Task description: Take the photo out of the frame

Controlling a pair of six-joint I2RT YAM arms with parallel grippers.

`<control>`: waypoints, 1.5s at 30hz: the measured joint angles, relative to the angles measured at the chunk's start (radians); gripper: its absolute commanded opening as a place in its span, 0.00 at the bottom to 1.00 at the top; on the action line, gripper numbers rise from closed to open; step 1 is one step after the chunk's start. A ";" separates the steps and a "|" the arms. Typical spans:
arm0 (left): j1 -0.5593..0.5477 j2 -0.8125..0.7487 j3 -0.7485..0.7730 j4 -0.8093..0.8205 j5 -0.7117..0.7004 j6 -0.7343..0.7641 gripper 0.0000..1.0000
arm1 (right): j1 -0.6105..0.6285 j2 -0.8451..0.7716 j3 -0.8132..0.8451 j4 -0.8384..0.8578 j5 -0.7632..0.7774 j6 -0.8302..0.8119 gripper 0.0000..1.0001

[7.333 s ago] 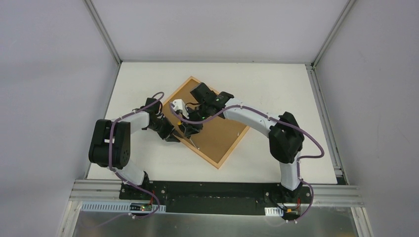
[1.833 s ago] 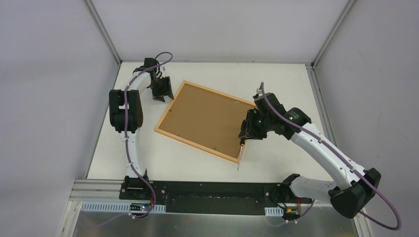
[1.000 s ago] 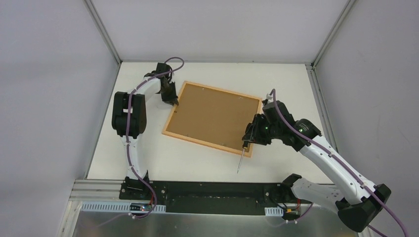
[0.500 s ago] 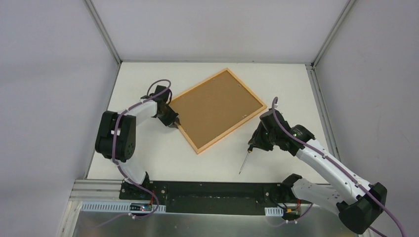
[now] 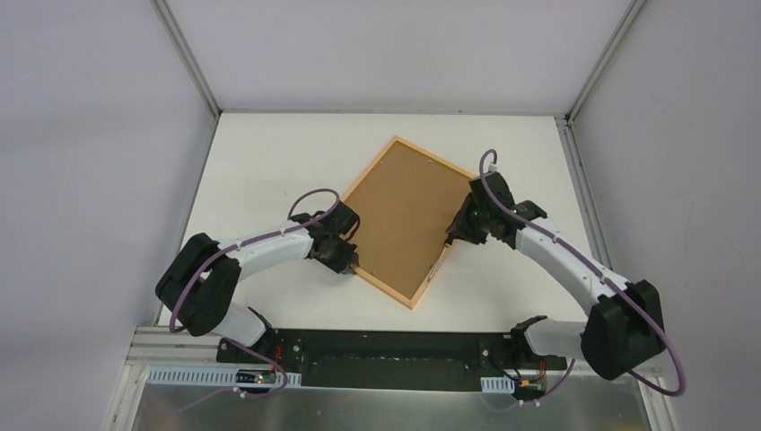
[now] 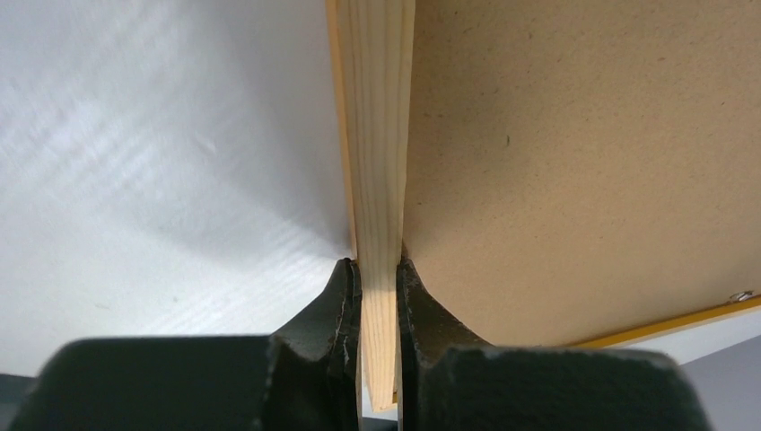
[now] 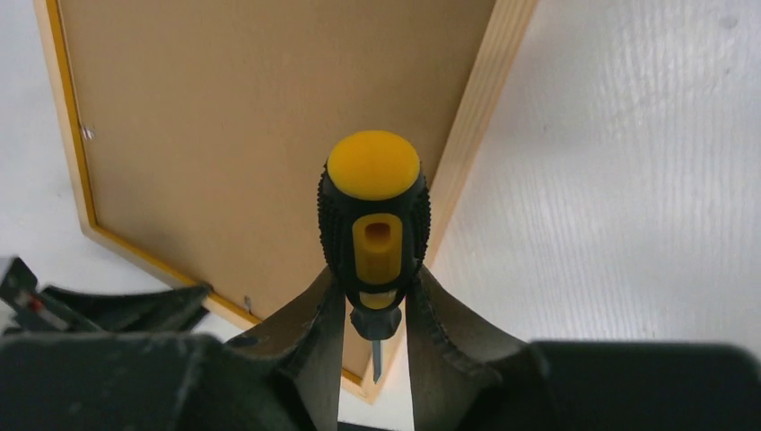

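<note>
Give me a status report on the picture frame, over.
Left pincer shut on frame edge. Right pincer holding screwdriver at opposite edge. Frame face down, backing board in place, photo hidden.

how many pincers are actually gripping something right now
2. The left pincer is clamped on the frame's near-left edge. The right pincer holds a yellow-and-black screwdriver over the frame's right edge.
</note>
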 measured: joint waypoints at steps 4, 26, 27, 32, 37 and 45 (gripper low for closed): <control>-0.073 -0.008 -0.008 -0.001 -0.020 -0.085 0.41 | -0.127 0.136 0.058 0.067 -0.100 -0.071 0.00; 0.140 0.024 -0.066 0.175 0.240 0.215 0.40 | -0.271 0.391 0.182 0.250 -0.330 -0.385 0.00; 0.141 0.029 -0.074 0.193 0.257 0.215 0.35 | -0.271 0.394 0.177 0.266 -0.338 -0.388 0.00; 0.157 0.037 -0.135 0.272 0.324 0.174 0.17 | -0.265 0.390 0.111 0.308 -0.354 -0.393 0.00; 0.158 0.032 -0.165 0.326 0.354 0.145 0.00 | -0.265 0.311 0.021 0.342 -0.337 -0.394 0.00; 0.158 -0.003 -0.215 0.376 0.353 0.096 0.00 | -0.268 0.239 -0.010 0.326 -0.321 -0.386 0.00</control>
